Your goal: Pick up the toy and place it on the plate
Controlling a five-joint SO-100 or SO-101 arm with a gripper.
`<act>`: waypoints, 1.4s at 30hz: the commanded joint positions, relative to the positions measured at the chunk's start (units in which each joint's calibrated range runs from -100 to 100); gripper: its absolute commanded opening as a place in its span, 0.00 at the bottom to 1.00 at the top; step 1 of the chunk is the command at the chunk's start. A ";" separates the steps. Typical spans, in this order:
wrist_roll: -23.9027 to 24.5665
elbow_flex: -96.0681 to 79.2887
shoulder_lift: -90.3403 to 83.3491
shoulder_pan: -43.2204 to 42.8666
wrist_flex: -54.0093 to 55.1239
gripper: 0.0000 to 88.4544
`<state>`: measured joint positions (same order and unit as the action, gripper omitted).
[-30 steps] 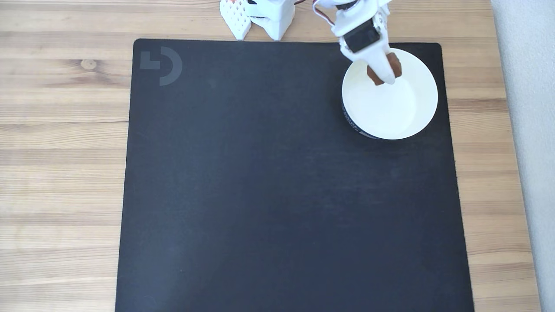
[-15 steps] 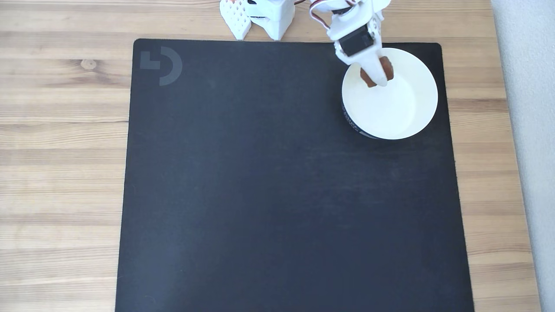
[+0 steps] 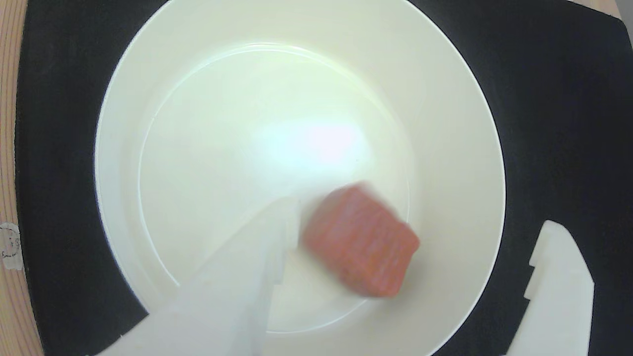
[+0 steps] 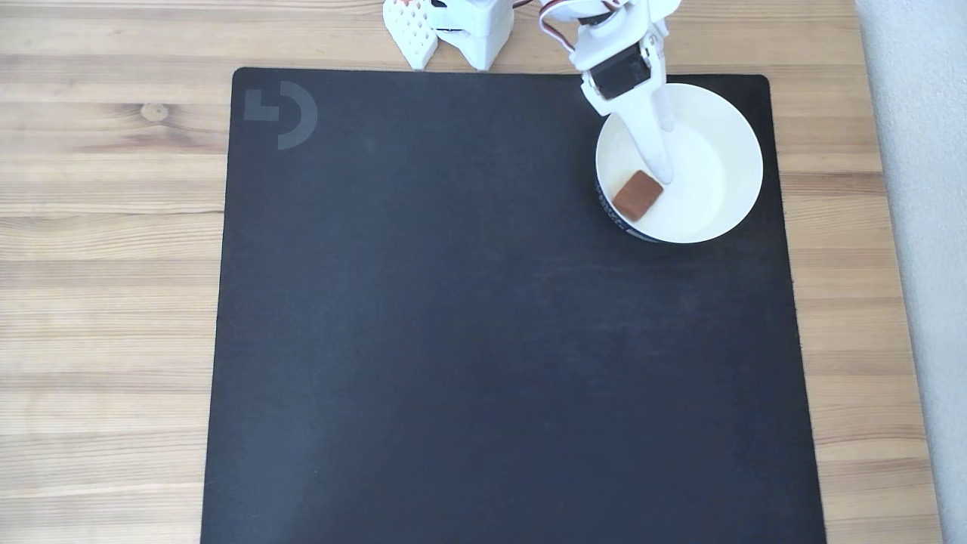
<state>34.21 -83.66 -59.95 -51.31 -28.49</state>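
Note:
The toy (image 4: 637, 196), a small reddish-brown flat block, lies inside the plate (image 4: 718, 189) near its lower-left inner wall in the fixed view. My gripper (image 4: 665, 151) hangs over the plate's upper left part, open, holding nothing; one long white finger ends just beside the toy. In the wrist view the toy (image 3: 360, 240) is blurred on the floor of the plate (image 3: 198, 148). It sits close to the left finger, and the gripper (image 3: 420, 215) has its jaws wide apart, the right finger out over the mat.
The plate stands at the upper right corner of a black mat (image 4: 453, 302) on a wooden table (image 4: 113, 264). The arm's white base (image 4: 468, 23) is at the top edge. A grey strip (image 4: 922, 227) runs along the right side.
The gripper was shut on the toy above the plate's upper left rim. It has opened, and the toy has dropped into the plate, ending lower and to the left in the fixed view.

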 commanded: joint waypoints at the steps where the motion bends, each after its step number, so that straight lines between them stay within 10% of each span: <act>1: -0.02 0.15 -1.95 0.24 0.55 0.38; 8: -0.07 -3.37 -11.87 7.69 0.89 0.02; 15: -1.17 -10.03 -28.46 20.32 0.30 0.03; 20: -15.26 -12.92 -37.13 32.87 0.13 0.03; 28: -23.51 -14.54 -37.63 51.19 -7.49 0.03; 42: -28.73 -15.89 -39.55 52.69 -23.16 0.03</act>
<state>5.79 -98.77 -98.83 1.04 -48.50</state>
